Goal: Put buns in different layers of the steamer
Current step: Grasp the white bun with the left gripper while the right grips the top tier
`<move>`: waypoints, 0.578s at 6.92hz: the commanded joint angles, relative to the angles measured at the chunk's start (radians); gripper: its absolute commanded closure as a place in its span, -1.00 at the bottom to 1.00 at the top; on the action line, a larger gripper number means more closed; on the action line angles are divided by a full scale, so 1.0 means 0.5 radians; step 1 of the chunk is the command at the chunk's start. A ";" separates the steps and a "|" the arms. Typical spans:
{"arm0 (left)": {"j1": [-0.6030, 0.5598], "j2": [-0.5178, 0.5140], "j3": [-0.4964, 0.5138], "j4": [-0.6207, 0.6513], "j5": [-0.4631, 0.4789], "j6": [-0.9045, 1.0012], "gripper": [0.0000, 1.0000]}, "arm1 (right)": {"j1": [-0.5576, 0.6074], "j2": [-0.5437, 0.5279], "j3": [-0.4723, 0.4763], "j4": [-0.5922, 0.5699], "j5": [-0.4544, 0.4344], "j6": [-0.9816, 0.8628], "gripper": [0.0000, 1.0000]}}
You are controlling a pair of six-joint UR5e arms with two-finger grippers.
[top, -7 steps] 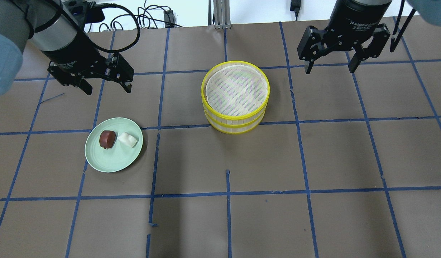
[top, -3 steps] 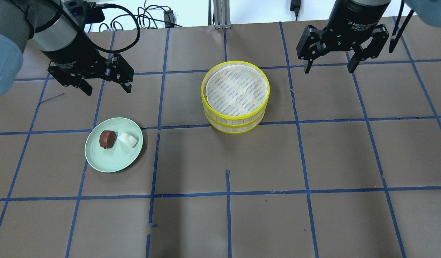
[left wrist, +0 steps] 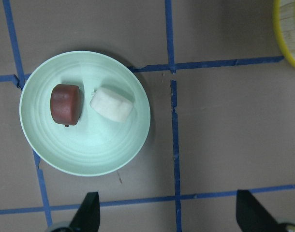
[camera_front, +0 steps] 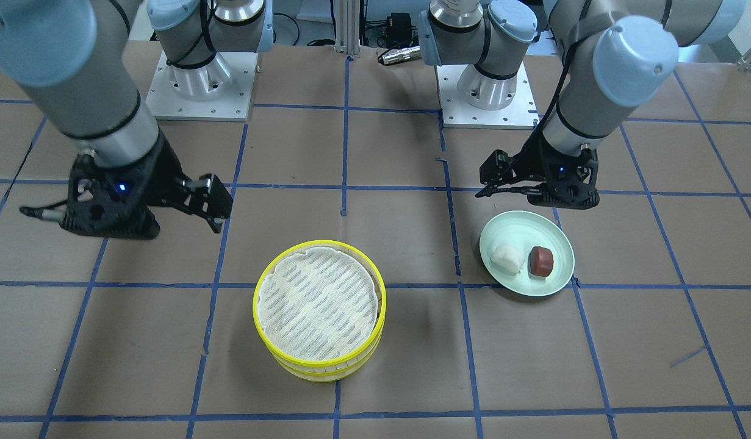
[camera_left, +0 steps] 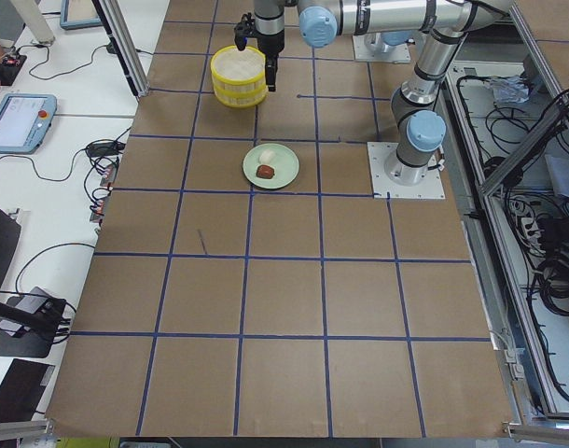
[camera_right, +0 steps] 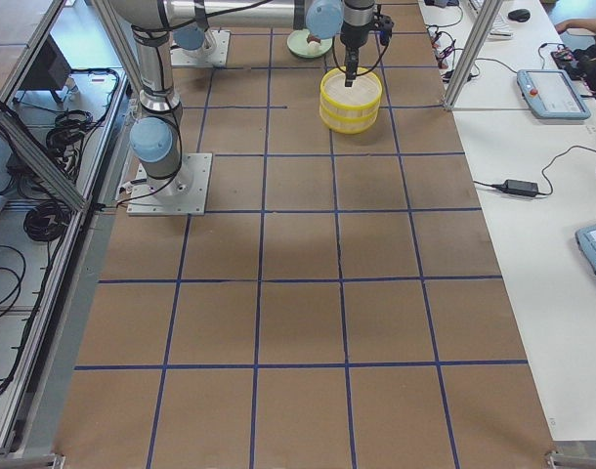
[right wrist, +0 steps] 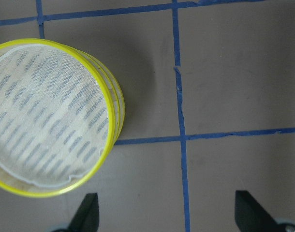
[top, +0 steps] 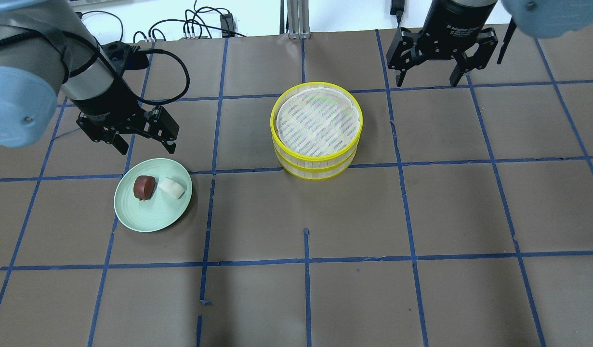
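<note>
The white bun [top: 172, 187] and the dark reddish-brown bun [top: 144, 187] lie side by side on a pale green plate [top: 149, 218] at the left. The steamer [top: 316, 157] stands mid-table with its two yellow-rimmed layers stacked. The top cloth liner [top: 318, 119] is bare and the lower layer's inside is hidden. My left gripper [top: 146, 147] is open and empty, just behind the plate. The left wrist view shows both buns [left wrist: 112, 104] ahead of its fingertips [left wrist: 89, 209]. My right gripper [top: 426, 82] is open and empty, behind and to the right of the steamer [right wrist: 110, 104].
The table is brown paper marked with a blue tape grid [top: 306, 260]. Cables [top: 200, 24] and a metal post [top: 296, 19] lie along the far edge. The two arm bases [camera_front: 485, 85] stand on the robot's side of the table.
My left gripper has moved closer to the plate and lower. My right gripper has moved a little left and farther back. The buns and the steamer have not moved.
</note>
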 commanded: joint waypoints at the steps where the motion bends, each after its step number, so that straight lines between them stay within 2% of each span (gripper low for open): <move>1: 0.034 -0.282 -0.089 0.331 0.129 -0.002 -1.00 | 0.101 0.308 0.010 -0.347 -0.020 0.140 -0.97; 2: 0.037 -0.392 -0.125 0.466 0.209 -0.002 -0.98 | 0.132 0.379 0.028 -0.409 -0.020 0.196 -0.95; 3: 0.037 -0.481 -0.177 0.571 0.228 -0.014 -0.98 | 0.138 0.398 0.144 -0.565 -0.017 0.190 -0.94; 4: 0.037 -0.516 -0.193 0.648 0.225 -0.011 -0.98 | 0.138 0.408 0.251 -0.706 0.001 0.202 -0.77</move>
